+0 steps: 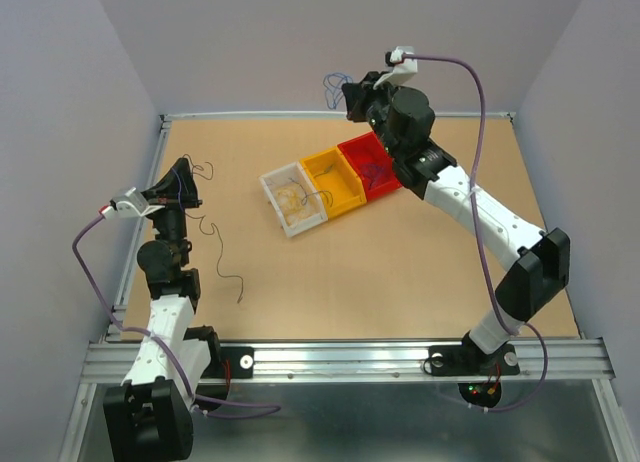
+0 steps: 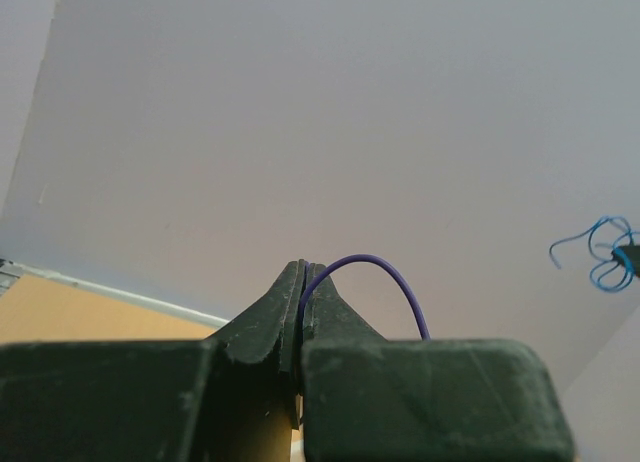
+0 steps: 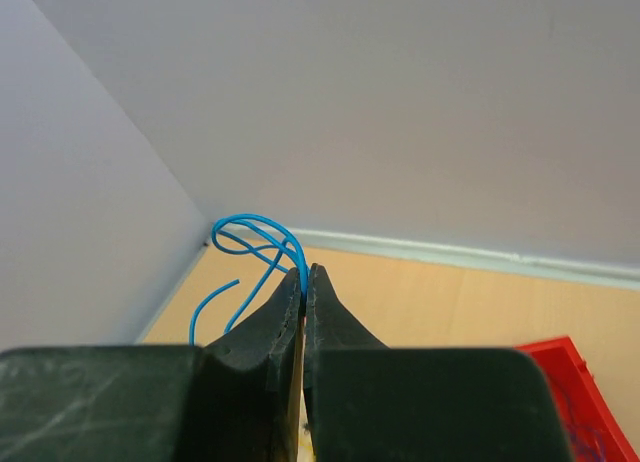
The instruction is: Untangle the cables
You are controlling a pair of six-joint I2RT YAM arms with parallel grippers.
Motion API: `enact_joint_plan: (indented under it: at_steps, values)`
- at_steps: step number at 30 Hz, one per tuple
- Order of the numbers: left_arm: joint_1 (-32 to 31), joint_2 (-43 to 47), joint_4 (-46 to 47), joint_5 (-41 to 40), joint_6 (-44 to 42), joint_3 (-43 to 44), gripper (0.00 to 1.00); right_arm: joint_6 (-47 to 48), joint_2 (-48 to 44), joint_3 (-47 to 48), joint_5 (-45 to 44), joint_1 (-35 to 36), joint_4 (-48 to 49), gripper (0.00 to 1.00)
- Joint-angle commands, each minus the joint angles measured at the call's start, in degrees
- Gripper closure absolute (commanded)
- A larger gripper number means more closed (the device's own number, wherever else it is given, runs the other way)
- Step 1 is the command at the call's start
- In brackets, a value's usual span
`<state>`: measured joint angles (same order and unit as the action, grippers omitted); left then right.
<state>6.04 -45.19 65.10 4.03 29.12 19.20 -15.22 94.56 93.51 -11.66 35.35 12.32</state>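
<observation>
My left gripper (image 1: 183,179) at the table's left is raised and shut on a thin purple cable (image 2: 385,274) that arches out from between its tips (image 2: 303,268). My right gripper (image 1: 350,90) is lifted high over the table's back edge and is shut on a curly blue cable (image 1: 333,86). In the right wrist view the blue cable (image 3: 252,238) loops out leftward from the closed tips (image 3: 305,272). The blue cable also shows far right in the left wrist view (image 2: 603,252). A thin dark cable (image 1: 226,254) lies curled on the table below the left gripper.
Three small bins stand in a row at mid-table: a white bin (image 1: 271,188) with yellowish wires, a yellow bin (image 1: 345,194) and a red bin (image 1: 352,145) with dark wires. The red bin's corner shows in the right wrist view (image 3: 560,357). Walls enclose the table.
</observation>
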Motion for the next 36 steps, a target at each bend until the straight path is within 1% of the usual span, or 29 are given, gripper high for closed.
enact_joint_plan:
  at_steps: [1,6,10,12,13,14,15,16,17,19,21,22,25,26,31,32,36]
  values:
    - [-0.3,0.0,4.5,0.0,-1.2,-0.2,1.0,-0.1,-2.6,-7.3,-2.0,0.2,0.9,1.0]
    - [-0.5,-0.2,4.6,-0.2,-1.5,-0.2,1.0,-1.3,-1.8,-14.2,-1.4,0.3,0.4,1.0]
    - [-0.8,-0.8,4.7,0.2,-1.7,-0.2,1.0,-3.1,2.4,-17.6,-3.1,0.4,-2.2,0.99]
    - [-0.9,-0.9,4.8,0.6,-1.7,-0.1,1.0,-3.9,7.3,-17.1,-4.3,0.4,-6.1,0.98]
    - [-0.9,-0.9,4.8,0.8,-1.7,-0.1,1.0,-4.1,9.3,-15.9,-4.5,0.3,-9.9,0.86]
    - [-1.0,-1.0,4.8,0.9,-1.7,-0.1,1.0,-4.1,11.4,-14.0,-3.1,0.4,-12.1,0.78]
    - [-1.0,-0.9,4.9,1.0,-1.8,-0.1,1.0,-4.1,16.0,-12.0,-2.2,0.4,-14.8,0.71]
    - [-1.0,-0.9,4.9,1.0,-2.0,-0.1,1.0,-4.5,17.7,-7.8,-1.4,0.4,-16.7,0.64]
    - [-1.2,-0.8,4.9,0.9,-2.1,-0.1,1.0,-5.0,19.1,-6.2,-0.7,0.5,-19.1,0.53]
    - [-1.3,-0.6,5.0,0.9,-2.2,-0.3,1.0,-5.3,19.4,-4.7,0.0,0.9,-19.2,0.44]
    - [-1.5,-0.5,5.1,0.8,-2.3,-0.3,1.0,-4.9,18.9,-4.2,0.9,1.1,-19.1,0.41]
    - [-1.5,-0.7,5.3,0.9,-2.4,-0.3,1.0,-4.6,17.9,-4.7,1.4,1.3,-18.9,0.37]
    - [-1.6,-0.9,5.3,1.1,-2.5,-0.3,1.0,-1.7,15.6,-7.4,5.8,1.4,-17.2,0.37]
    - [-1.7,-0.9,5.4,1.2,-2.5,-0.3,1.0,0.0,14.1,-9.8,7.3,1.4,-15.6,0.37]
    - [-1.8,-0.4,5.4,1.5,-2.7,-0.4,1.0,4.1,11.2,-13.4,7.5,1.6,-12.8,0.37]
    - [-1.9,-0.3,5.5,1.6,-2.7,-0.5,1.0,4.3,10.8,-13.7,7.9,1.4,-10.1,0.37]
    - [-2.0,-0.4,5.6,2.0,-2.8,-0.4,1.0,6.2,10.5,-15.1,13.1,1.5,-7.1,0.39]
